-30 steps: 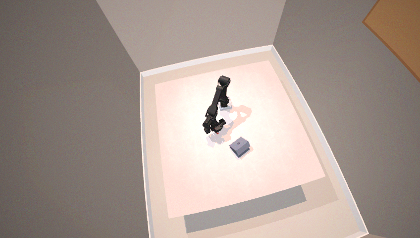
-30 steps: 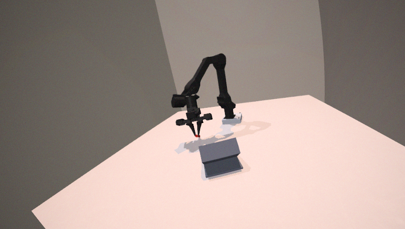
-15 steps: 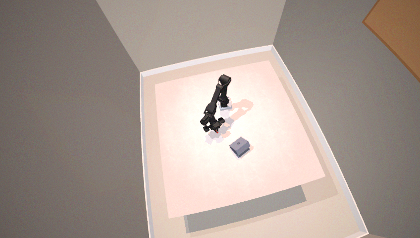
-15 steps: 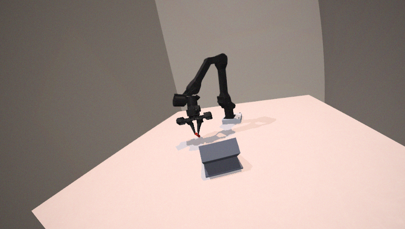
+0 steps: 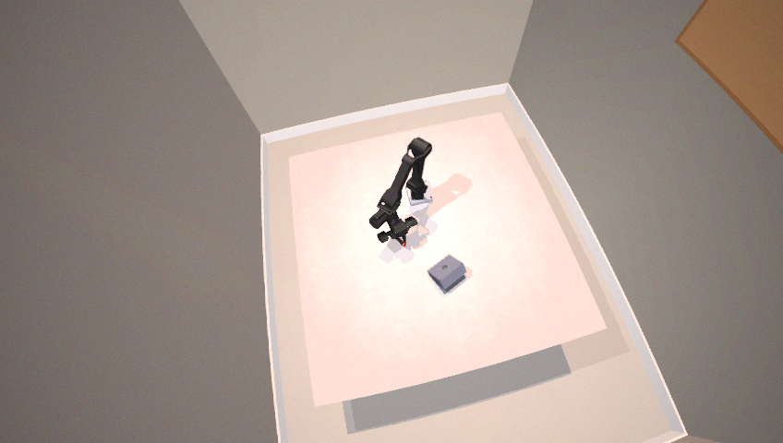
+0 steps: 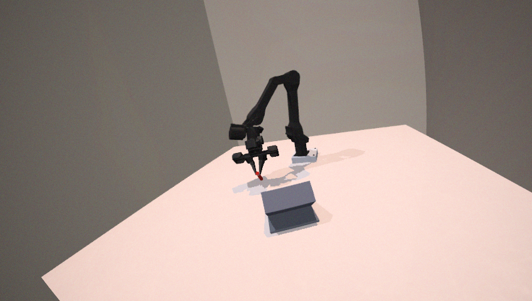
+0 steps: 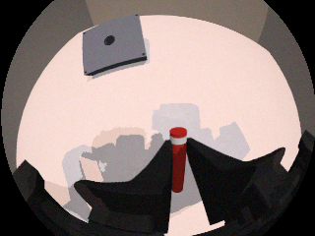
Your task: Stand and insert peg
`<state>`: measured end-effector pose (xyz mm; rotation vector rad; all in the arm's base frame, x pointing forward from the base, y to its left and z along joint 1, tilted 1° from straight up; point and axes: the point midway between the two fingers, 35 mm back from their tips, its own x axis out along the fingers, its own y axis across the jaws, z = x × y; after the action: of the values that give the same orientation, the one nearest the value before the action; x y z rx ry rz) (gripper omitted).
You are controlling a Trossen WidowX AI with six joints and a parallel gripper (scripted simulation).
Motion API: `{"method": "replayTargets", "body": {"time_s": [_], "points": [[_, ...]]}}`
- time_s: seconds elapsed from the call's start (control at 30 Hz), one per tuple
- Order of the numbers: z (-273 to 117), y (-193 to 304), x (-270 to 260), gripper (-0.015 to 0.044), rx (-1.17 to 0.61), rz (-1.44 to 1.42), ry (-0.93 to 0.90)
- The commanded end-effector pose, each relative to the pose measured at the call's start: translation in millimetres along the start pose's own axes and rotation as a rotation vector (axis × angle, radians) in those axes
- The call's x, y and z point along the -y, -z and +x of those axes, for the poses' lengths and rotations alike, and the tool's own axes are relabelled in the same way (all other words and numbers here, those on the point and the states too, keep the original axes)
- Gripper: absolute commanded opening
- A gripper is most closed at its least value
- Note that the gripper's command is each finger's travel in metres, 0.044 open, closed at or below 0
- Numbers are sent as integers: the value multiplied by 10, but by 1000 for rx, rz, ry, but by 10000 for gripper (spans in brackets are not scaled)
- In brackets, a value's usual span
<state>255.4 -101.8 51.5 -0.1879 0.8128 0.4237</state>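
The red peg (image 5: 403, 245) (image 6: 260, 177) (image 7: 178, 164) is held between the fingertips of my gripper (image 6: 258, 173) (image 7: 177, 144), which is shut on it near the white band. In the wrist view the banded end is at the fingertips and the plain end extends down the picture between the fingers. In the exterior view the peg looks tilted and appears to be above the table. The grey sloped panel (image 5: 455, 265) (image 6: 287, 198) (image 7: 123, 49) stands apart from the gripper. Its dark hole (image 5: 444, 267) (image 7: 109, 40) shows in the top view and the wrist view, but is hidden in the exterior view.
The arm's pale base (image 5: 420, 201) (image 6: 304, 158) stands behind the gripper on the pale table (image 5: 351, 340) (image 6: 167, 231). The panel is the only obstacle in view on the table, nearer the exterior camera than the gripper. Arm shadows fall around the gripper.
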Motion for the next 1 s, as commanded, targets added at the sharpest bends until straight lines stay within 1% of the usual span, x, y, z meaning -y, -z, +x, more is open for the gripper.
{"method": "replayTargets", "body": {"time_s": [0.0,0.97], "points": [[-25,19,-13,50,44,-5,-2],[-176,145,-13,50,294,-4,-3]]}}
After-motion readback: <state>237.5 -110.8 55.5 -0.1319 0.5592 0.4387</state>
